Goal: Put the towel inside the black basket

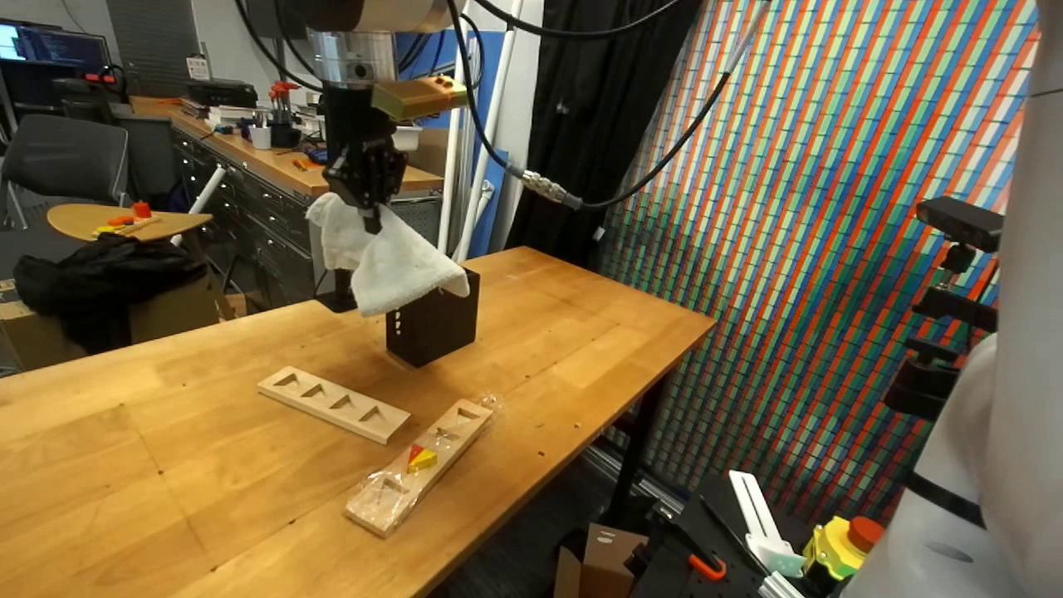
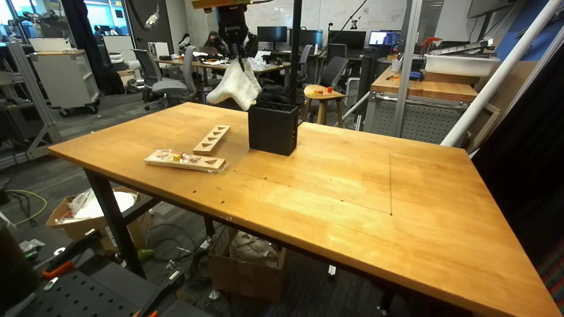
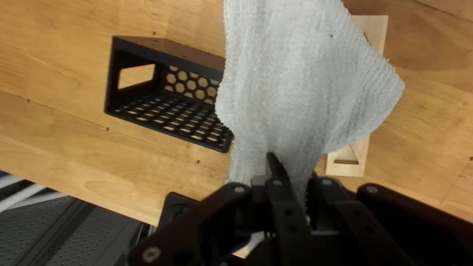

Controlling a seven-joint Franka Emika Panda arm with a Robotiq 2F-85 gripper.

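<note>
A white towel (image 1: 407, 266) hangs bunched from my gripper (image 1: 372, 221), its loose ends drooping on both sides. The gripper is shut on the cloth; in the wrist view one finger (image 3: 275, 164) presses into the towel (image 3: 281, 85), while the opposite fingertip is mostly hidden. The black basket (image 2: 272, 130) stands upright on the table with its top open. From above, the basket's wall (image 3: 168, 46) and gridded inside show to the left of the towel, which covers its right end. In an exterior view the towel (image 2: 238, 86) hangs beside and above the basket's rim; contact I cannot tell.
Two pale slotted wooden boards lie on the table near the basket: a bare board (image 1: 332, 403) and a plastic-wrapped board (image 1: 419, 469) with red and yellow pieces. A dark clamp-like part (image 3: 177, 207) sits at the table's edge. A black cable (image 1: 664, 170) loops from the arm.
</note>
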